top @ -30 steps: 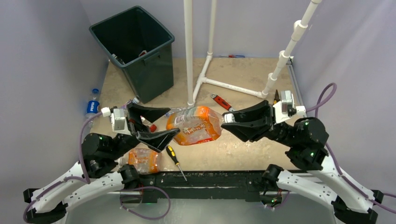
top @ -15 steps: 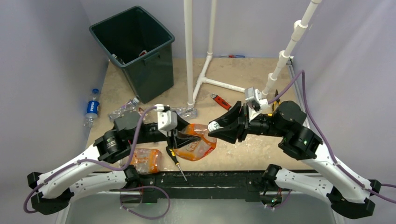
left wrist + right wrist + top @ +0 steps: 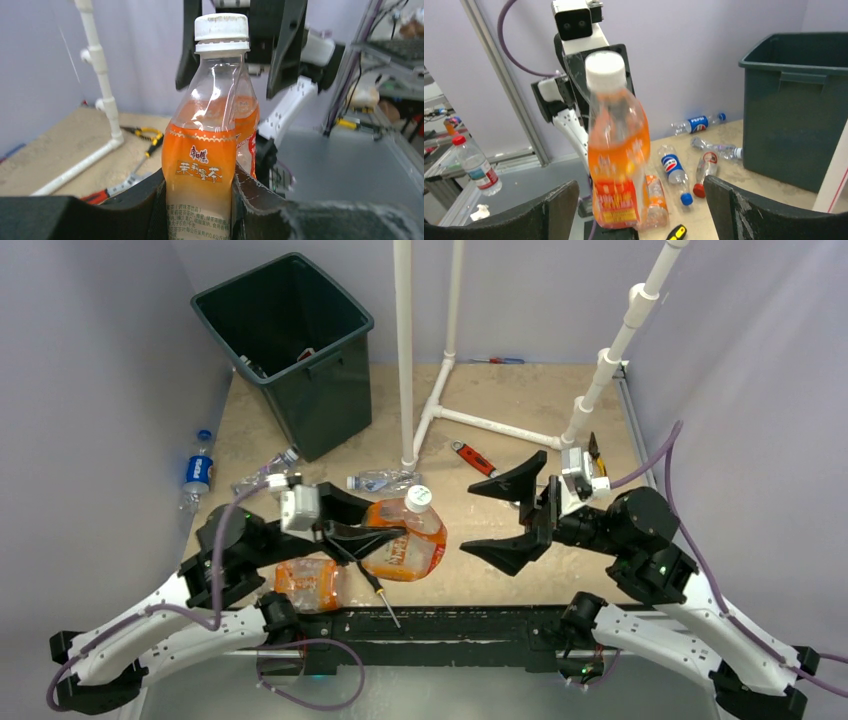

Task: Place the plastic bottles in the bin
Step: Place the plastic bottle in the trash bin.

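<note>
The left pincer (image 3: 385, 532) is clamped on the cap-up orange bottle (image 3: 405, 545), and the right pincer (image 3: 468, 521) gapes apart beside it, evidently because the bin (image 3: 320, 400) lies beyond the left pincer.

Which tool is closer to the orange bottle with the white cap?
Left. The left tool is clamped on the orange bottle, low on its body; the right tool stands open, apart, to its right.

Pale purple walls (image 3: 90, 360) all round. Sandy worktop (image 3: 540, 400) in the middle. Tall white pipes (image 3: 404, 350) near the top.
</note>
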Available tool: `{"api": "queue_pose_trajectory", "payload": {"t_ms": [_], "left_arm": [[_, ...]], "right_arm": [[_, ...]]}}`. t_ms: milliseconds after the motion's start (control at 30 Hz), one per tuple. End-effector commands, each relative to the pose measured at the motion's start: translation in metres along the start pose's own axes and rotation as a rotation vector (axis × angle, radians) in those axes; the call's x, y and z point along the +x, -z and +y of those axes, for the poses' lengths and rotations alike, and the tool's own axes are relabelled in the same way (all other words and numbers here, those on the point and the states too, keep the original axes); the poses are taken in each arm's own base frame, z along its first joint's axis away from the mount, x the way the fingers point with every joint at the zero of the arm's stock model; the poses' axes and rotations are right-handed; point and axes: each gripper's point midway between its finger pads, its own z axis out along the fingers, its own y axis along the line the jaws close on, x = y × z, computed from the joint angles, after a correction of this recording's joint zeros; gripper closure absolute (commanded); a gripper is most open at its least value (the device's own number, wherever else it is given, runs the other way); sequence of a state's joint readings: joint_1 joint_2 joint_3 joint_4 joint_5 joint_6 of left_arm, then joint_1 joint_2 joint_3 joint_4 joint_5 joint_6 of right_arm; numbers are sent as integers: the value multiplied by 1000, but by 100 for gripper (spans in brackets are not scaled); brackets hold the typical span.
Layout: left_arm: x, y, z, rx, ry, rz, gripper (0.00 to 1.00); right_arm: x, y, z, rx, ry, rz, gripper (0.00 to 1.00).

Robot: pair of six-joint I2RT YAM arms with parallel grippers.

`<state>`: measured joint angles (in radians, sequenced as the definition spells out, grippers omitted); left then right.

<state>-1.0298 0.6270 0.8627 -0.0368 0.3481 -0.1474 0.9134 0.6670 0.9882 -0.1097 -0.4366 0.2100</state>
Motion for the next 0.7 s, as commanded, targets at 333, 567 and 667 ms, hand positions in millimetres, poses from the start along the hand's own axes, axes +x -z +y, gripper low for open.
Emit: {"api": "queue_pose_trajectory", "payload": {"t_ms": [333,567,667], "left_arm": [[-52,-11,5,-32,139,-285,100],[-56,-10,17,-93,144,-320,100],[-60,-10,20,-110,146,-343,100]], "right_arm": [[-19,-27,15,-172,-72,-234,1],[-13,-43,22,-260,-102,-212,1],[-6,-50,22,-268,-115,-185,1]]}}
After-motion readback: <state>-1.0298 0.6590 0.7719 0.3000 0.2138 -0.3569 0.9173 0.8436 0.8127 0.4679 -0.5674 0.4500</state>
